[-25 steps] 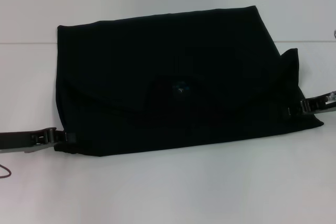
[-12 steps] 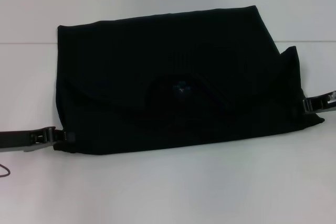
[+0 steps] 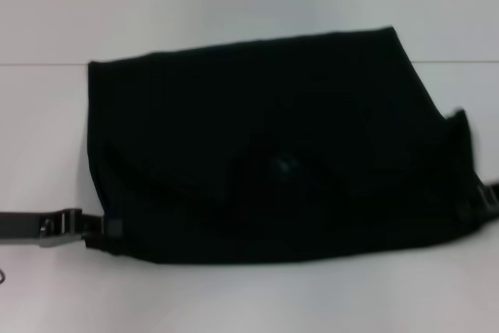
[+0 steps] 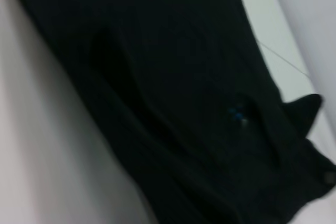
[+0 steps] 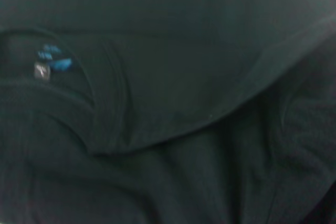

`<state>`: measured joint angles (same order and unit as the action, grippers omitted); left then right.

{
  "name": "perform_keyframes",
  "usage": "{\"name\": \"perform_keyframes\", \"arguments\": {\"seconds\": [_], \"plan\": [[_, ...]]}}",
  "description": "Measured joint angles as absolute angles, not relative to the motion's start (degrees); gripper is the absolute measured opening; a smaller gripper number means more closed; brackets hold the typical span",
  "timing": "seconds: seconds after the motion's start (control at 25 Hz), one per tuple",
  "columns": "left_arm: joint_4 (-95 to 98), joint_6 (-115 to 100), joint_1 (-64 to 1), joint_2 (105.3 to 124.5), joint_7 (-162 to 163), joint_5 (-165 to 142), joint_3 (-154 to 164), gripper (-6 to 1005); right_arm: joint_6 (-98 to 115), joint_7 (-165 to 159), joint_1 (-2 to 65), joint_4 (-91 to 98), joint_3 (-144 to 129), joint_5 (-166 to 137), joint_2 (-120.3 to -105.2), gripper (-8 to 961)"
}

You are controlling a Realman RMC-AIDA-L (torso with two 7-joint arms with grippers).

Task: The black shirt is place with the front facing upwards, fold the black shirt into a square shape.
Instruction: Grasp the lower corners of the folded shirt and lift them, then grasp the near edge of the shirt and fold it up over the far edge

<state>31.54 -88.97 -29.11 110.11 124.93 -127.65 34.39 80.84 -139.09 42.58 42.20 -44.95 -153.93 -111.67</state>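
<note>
Since half a second ago, the big black soft-cloth shirt [image 3: 273, 146] has been carried a little to the right and nearer, and its right corner now reaches the edge of the head view. The left hand [image 3: 105, 228] has been raised a bit with it.

The shirt is spread on the plain white counter [image 3: 234, 294] as a wide folded shape, with its long side running left to right. A curved fold is seen across its near half. The small blue neck label [image 5: 52, 59] is seen beside the round collar in the right wrist view, and again as a blue speck [image 4: 237, 113] in the left wrist view. Its writing is too small and blurred to be read. No letters are seen on the chest.

The left hand is placed at the near left corner of the shirt, and its fingers are closed on the cloth there. The right hand [image 3: 490, 200] is seen only as a dark bit at the right corner of the shirt; it is closed on the cloth.
</note>
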Motion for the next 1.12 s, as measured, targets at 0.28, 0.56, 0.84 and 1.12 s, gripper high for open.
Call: {"name": "perform_keyframes", "arguments": {"seconds": [0.28, 0.56, 0.84, 1.12], "plan": [[31.55, -103.40, -28.25, 108.86, 124.83, -133.72, 34.25, 115, 95.45, -135.14, 36.05, 46.88, -44.65, -156.47, -111.60, 60], [31.26, -113.03, -28.84, 108.86, 119.35, -142.79, 36.04, 120, 101.60, -126.38, 30.91, 45.32, -44.84, -156.47, -111.28, 61], [30.99, -114.71, -30.05, 110.24, 118.34, -145.12, 40.72, 125, 103.02, -123.49, 29.96, 43.81, -44.00, -156.54, -110.89, 61], [30.89, -114.73, -31.15, 109.99, 118.15, -142.56, 33.28, 130, 105.93, -122.34, 31.97, 43.58, -33.88, -154.38, -109.78, 60]]}}
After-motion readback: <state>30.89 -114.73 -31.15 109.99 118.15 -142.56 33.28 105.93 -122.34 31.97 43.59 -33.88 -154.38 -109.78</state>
